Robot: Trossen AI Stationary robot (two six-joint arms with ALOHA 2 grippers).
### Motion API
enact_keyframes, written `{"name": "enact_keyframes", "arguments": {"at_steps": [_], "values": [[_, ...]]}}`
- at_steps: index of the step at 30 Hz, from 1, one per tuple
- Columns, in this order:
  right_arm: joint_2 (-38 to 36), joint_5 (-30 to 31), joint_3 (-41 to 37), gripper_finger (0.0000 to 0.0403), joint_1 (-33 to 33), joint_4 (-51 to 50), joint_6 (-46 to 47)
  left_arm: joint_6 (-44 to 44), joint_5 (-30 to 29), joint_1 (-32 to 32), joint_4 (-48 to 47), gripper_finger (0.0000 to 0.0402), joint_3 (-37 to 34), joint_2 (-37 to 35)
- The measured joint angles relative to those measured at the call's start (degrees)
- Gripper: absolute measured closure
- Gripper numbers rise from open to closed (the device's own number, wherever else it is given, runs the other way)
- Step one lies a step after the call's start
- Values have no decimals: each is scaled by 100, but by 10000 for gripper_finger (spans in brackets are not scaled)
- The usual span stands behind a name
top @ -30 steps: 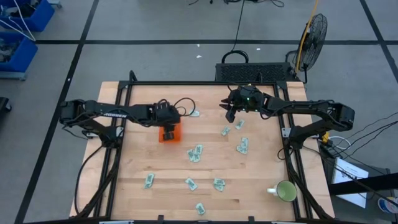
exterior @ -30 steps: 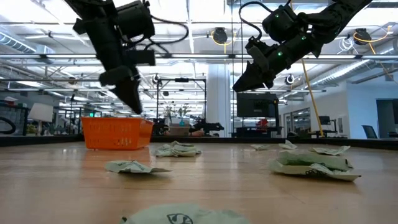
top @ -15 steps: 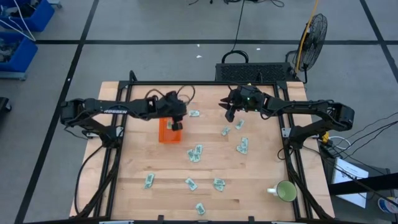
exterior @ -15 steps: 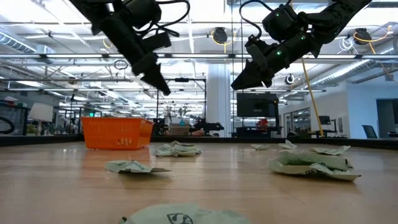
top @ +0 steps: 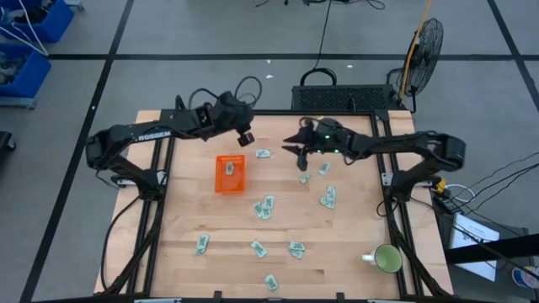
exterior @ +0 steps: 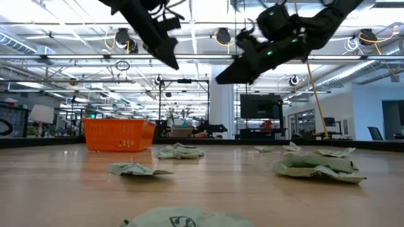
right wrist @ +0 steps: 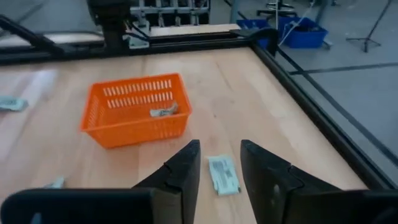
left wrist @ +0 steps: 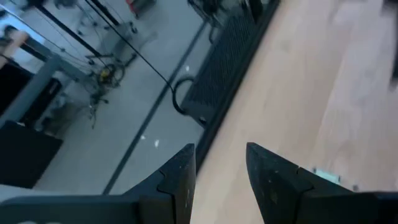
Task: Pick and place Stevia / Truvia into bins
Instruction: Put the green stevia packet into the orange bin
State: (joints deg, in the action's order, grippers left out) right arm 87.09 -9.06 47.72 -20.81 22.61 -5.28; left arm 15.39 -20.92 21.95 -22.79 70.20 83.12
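Observation:
The orange bin (top: 230, 174) stands on the table left of centre, with one Stevia sachet (right wrist: 163, 111) lying in it. Several more pale green sachets lie flat on the wood, one (top: 264, 154) just right of the bin and others (top: 265, 206) toward the near edge. My left gripper (top: 246, 137) hangs open and empty, high above the table beyond the bin's far right corner. My right gripper (top: 290, 148) is open in the air right of that sachet. In its wrist view the sachet (right wrist: 224, 173) shows on the table between the fingers, which are clear of it.
A green mug (top: 387, 259) stands at the near right corner. A black frame (top: 253, 113) runs along the table's far edge and sides. Bare wood lies between the bin and the left edge.
My left gripper has risen from just over the bin and swung toward the far edge and a little right, tipping up nearer to level; its fingers stay open. My right gripper has moved toward the left, toward the sachet beside the bin, and tipped nearer to level.

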Motion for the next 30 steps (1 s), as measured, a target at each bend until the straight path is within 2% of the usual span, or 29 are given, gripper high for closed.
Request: {"name": "enact_keyframes", "arguments": {"at_steps": [9,16,25,30], "values": [[1809,9,1019,224,15,-18,-165,-116,-131,68,-739,252,52,-596],[3040,28,1659,211,-25,-26,76,-124,-216,70,-890,252,52,-678],[3373,597,1744,221,-36,-357,-145,-113,-182,63,-938,252,52,-661],[3369,682,1754,253,-27,-703,-293,-133,-207,63,-1099,252,52,-663]]}}
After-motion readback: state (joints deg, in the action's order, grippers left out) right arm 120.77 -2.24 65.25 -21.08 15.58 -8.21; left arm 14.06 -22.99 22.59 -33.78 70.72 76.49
